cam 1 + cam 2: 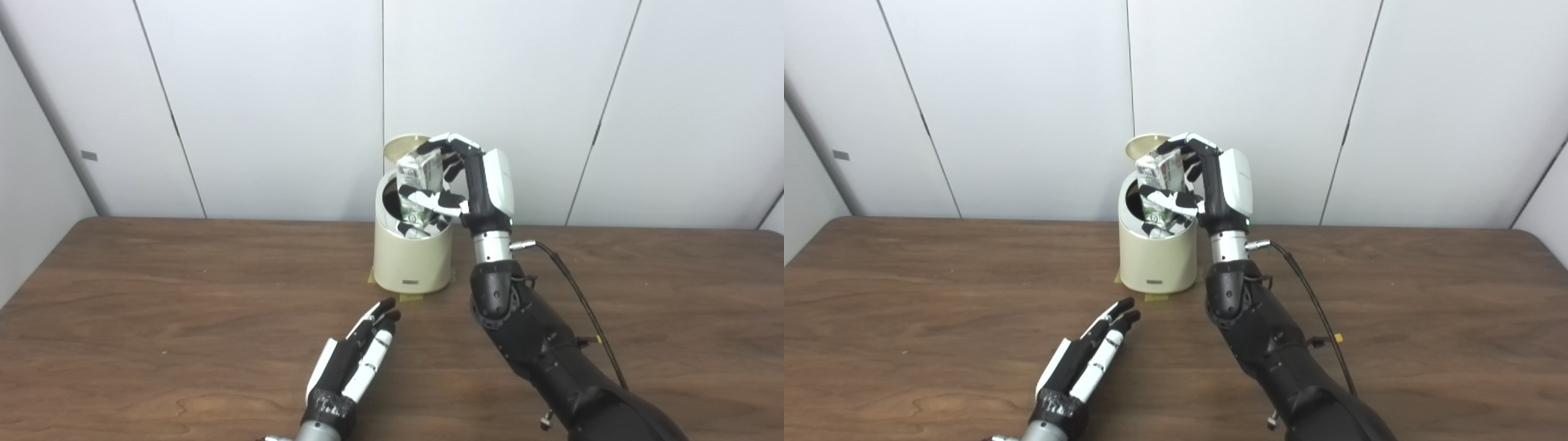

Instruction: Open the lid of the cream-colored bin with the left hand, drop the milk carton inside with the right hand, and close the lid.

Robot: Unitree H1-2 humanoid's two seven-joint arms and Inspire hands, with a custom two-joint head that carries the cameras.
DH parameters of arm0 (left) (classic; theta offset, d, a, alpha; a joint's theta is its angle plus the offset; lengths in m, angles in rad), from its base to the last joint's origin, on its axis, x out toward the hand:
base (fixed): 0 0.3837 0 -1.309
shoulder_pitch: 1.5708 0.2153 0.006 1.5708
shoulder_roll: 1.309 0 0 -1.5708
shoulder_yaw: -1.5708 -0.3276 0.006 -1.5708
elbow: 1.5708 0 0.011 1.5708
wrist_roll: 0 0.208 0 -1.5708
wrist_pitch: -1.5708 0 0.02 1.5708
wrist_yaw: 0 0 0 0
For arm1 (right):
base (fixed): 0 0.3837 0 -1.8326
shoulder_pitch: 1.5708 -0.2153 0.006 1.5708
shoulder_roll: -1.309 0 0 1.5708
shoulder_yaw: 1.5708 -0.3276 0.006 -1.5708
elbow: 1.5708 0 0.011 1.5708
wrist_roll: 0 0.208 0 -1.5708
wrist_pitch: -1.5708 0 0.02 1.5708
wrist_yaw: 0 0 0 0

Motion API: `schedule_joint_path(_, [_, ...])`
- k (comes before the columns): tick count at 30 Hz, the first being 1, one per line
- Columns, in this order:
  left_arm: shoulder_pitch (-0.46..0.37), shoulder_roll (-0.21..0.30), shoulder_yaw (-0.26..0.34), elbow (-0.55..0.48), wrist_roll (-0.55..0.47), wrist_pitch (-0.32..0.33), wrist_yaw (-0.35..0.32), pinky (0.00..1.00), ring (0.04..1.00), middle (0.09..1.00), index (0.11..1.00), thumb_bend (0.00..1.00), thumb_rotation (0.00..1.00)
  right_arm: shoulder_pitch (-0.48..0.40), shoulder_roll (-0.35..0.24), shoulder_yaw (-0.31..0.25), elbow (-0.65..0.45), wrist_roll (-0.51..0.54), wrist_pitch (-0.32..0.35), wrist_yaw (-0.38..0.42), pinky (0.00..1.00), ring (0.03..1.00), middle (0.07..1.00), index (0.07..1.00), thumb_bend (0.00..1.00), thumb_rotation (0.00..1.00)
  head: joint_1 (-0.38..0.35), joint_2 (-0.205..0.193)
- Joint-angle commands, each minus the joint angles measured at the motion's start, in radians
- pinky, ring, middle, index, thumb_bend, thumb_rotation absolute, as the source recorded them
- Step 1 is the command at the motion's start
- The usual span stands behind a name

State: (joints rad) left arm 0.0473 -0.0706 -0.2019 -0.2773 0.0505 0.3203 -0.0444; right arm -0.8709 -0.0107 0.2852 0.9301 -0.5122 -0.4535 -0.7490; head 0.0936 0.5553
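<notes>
The cream-colored bin (412, 260) stands at the far middle of the table, its round lid (401, 147) tipped up at the back. My right hand (471, 184) is shut on the milk carton (419, 184) and holds it upright over the bin's open mouth, its lower end dipping into the opening. My left hand (358, 361) is open and empty, fingers stretched out flat low over the table in front of the bin, apart from it. The same scene shows in the right eye view, with the bin (1157, 257), the carton (1162, 184) and the left hand (1087, 361).
The brown wooden table (153, 306) spreads wide on both sides. Tape patches (411, 297) lie under the bin's base. A black cable (582, 300) hangs off my right forearm. White wall panels stand close behind the bin.
</notes>
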Motion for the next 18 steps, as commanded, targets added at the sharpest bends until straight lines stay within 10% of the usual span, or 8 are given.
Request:
schedule_joint_path(1, [-0.016,-0.008,-0.008,0.007,0.0,-0.017,-0.009,1.0,0.965,0.912,0.928,0.33,0.71,-0.034,-0.007,0.002,-0.029,0.0,-0.016,-0.004,0.31,0.416,0.519,0.512,0.5,0.0,0.0,0.0])
schedule_joint_path(18, [-0.012,-0.02,-0.007,0.013,0.0,-0.027,-0.002,1.0,0.962,0.91,0.926,0.37,0.74,-0.097,0.007,-0.013,0.042,-0.044,0.008,-0.046,0.3,0.403,0.517,0.516,0.49,0.0,0.013,0.001])
